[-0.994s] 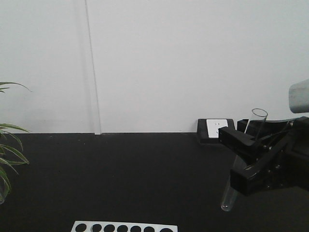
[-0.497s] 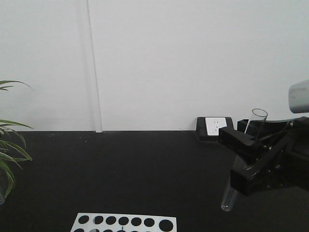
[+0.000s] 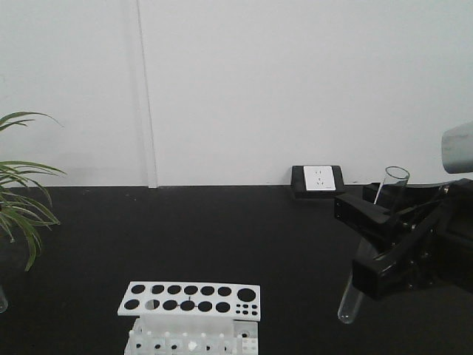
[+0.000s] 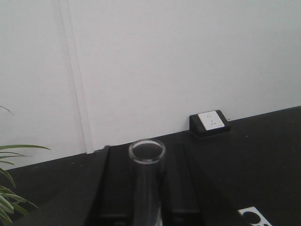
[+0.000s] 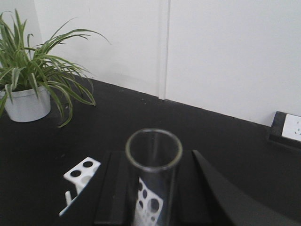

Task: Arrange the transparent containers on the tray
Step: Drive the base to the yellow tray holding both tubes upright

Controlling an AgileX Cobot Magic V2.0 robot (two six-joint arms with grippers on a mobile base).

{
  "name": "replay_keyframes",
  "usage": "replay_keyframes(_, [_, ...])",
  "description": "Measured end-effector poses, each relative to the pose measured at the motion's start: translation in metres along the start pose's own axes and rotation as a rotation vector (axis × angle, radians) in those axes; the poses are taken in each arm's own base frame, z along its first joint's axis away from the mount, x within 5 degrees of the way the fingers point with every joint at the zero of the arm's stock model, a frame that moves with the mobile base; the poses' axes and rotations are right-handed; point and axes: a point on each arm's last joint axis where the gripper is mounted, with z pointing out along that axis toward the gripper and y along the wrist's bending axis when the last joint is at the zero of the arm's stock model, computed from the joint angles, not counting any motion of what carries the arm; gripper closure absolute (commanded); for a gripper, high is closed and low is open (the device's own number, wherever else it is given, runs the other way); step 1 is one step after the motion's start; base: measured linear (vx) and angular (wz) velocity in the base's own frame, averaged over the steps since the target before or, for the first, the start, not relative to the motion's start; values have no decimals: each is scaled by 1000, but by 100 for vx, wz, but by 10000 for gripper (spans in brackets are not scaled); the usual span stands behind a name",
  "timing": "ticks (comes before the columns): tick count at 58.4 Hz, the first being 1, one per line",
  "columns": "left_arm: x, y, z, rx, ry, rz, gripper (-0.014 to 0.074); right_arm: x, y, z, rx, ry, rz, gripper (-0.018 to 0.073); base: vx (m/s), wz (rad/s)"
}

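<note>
Each gripper holds one clear glass test tube upright. In the front view my right gripper (image 3: 369, 244) is shut on a test tube (image 3: 347, 299) that leans slightly, its lipped rim above the black fingers and its rounded bottom below them. The right wrist view looks down at that test tube's (image 5: 154, 155) open rim, between the right gripper's (image 5: 153, 162) fingers. In the left wrist view my left gripper (image 4: 147, 165) is shut on another test tube (image 4: 146, 151). The tray, the white tube rack, is in view.
A white perforated tube rack (image 3: 192, 299) stands on the black table at the front, left of the right gripper, and shows again as the rack (image 5: 82, 172). A potted plant (image 5: 33, 70) stands at the left. A power outlet (image 3: 318, 177) sits against the white wall.
The front view has shifted. The white rack has come further into the frame and the outlet has slid left. The right gripper stays shut on its tube at the same place in the frame.
</note>
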Motion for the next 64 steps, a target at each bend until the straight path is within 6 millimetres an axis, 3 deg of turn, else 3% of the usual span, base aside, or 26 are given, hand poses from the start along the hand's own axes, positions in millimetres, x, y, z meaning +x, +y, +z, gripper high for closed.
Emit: replay_keyframes(64, [0, 0, 0, 0, 0, -3, 472, 0, 0, 0, 0, 1, 0, 421, -31, 4])
